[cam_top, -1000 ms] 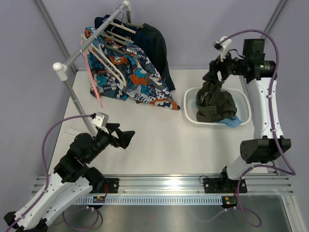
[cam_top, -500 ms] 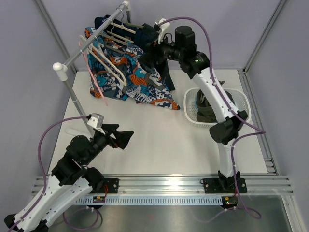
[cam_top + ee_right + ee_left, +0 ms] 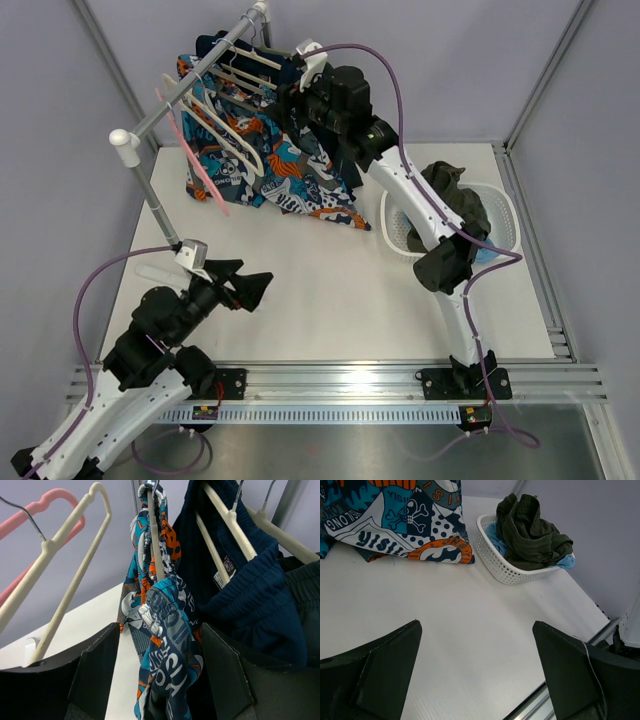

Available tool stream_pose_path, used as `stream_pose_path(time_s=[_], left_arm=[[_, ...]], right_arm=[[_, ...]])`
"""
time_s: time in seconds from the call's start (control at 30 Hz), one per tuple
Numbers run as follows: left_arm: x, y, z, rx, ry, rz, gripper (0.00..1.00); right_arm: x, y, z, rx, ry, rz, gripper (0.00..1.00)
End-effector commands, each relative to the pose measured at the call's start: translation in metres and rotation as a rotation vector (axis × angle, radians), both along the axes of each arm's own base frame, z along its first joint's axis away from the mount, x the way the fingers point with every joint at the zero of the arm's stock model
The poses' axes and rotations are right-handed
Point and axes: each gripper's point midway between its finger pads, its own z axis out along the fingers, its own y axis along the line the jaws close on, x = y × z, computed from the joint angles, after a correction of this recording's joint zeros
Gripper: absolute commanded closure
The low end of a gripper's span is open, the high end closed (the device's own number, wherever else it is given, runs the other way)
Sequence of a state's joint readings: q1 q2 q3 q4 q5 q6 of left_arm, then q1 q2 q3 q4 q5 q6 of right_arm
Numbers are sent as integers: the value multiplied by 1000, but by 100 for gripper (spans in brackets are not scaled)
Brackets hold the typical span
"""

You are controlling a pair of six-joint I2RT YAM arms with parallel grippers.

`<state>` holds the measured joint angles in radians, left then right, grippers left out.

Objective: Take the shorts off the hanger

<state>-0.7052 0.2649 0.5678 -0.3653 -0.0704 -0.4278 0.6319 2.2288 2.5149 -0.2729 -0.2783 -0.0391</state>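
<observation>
Your right hand [image 3: 160, 627], fingers wide and gripping nothing, faces the patterned shorts [image 3: 165, 605], which hang straight down from their hanger [image 3: 152, 535] dead ahead between those fingers; your left hand [image 3: 476, 625], also wide, hovers well above the desk [image 3: 470, 595], well apart.

It was a robot lab cell: a white table [image 3: 300, 290] spread beyond the left fingers [image 3: 375, 670], boxed by plain grey walls [image 3: 450, 50] and metal posts [image 3: 542, 80], a metal rail [image 3: 340, 378] behind them.

Patterned shorts [image 3: 169, 626] partly beyond bottom edge
</observation>
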Motion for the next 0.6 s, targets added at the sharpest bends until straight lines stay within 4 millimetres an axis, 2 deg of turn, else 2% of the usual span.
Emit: stream_pose_path(time_s=[0.0, 0.23, 0.27, 0.33, 0.37, 0.4, 0.5, 0.57], left_arm=[[2, 5, 5, -34, -16, 33, 1], [2, 4, 6, -39, -15, 30, 1], [2, 3, 7, -45, -14, 25, 1], [2, 2, 10, -54, -15, 24, 1], [2, 1, 10, -57, -11, 21, 1], [2, 1, 12, -64, -12, 20, 1], [2, 1, 16, -68, -14, 20, 1], [1, 1, 19, -75, -23, 18, 1]], right_arm=[[11, -3, 23, 38, -112, -40, 28], [19, 15, -10, -8, -101, 14, 42], [21, 14, -11, -6, -103, 1, 51], [22, 14, -11, -3, -101, -2, 55], [22, 14, -10, -4, -105, -2, 60], [20, 14, -8, -2, -108, 2, 76], [12, 12, 9, 20, -127, 20, 100], [3, 7, 29, 55, -160, 27, 100]])
